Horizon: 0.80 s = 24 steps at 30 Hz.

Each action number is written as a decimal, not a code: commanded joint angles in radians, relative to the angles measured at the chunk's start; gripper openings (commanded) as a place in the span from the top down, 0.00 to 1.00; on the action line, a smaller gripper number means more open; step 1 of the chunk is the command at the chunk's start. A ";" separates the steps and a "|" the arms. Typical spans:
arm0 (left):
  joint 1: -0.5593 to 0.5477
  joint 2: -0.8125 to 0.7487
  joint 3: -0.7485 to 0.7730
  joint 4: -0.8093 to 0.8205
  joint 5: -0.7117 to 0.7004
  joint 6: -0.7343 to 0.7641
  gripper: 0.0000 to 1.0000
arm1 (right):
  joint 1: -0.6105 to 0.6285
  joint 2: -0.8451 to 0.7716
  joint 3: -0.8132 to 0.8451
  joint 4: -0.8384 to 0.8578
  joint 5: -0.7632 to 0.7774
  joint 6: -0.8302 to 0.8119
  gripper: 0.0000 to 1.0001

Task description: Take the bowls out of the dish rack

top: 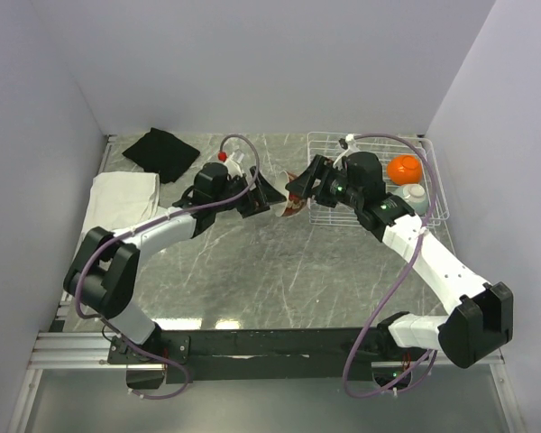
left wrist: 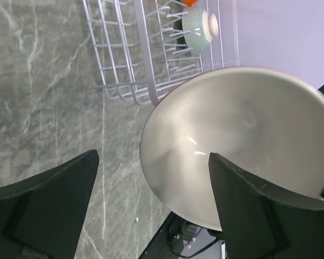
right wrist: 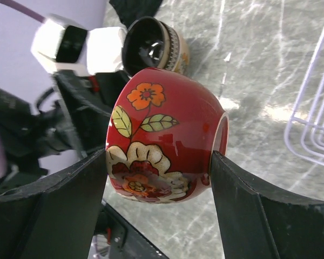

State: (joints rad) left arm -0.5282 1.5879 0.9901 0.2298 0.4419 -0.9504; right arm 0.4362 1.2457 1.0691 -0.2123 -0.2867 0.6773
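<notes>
Red floral bowl (right wrist: 162, 137) clamped sideways in my right gripper (right wrist: 157, 162), just left of the dish rack (left wrist: 124, 65). Right arm stretched leftward; left gripper (left wrist: 153, 159) spread wide, facing the bowl's mouth.

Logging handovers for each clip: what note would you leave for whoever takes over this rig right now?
Right gripper: shut on the red bowl, held in the air just left of the dish rack.
Left gripper: open, empty, facing the bowl's inside.
Done: red bowl is out of the rack.
Left: set it down; an orange bowl and a pale green bowl sit in the rack.
</notes>
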 commanded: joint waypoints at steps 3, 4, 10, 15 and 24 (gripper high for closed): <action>-0.009 0.023 -0.010 0.095 0.069 -0.068 0.22 | 0.006 -0.052 -0.017 0.186 -0.045 0.077 0.61; -0.009 0.024 -0.010 0.097 0.075 -0.071 0.24 | 0.007 -0.054 -0.026 0.192 -0.046 0.083 0.61; -0.009 0.032 -0.021 0.120 0.090 -0.090 0.56 | 0.004 -0.051 -0.050 0.211 -0.057 0.114 0.61; -0.009 0.017 -0.022 0.097 0.080 -0.093 0.84 | 0.004 -0.049 -0.069 0.261 -0.062 0.130 0.61; 0.014 -0.077 -0.034 -0.026 -0.023 -0.005 0.99 | -0.034 -0.091 -0.175 0.255 -0.028 0.128 0.31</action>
State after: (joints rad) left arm -0.5129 1.6024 0.9649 0.2382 0.4732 -1.0573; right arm 0.4217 1.2118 0.9283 -0.0433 -0.3443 0.8032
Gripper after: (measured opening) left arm 0.134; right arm 0.781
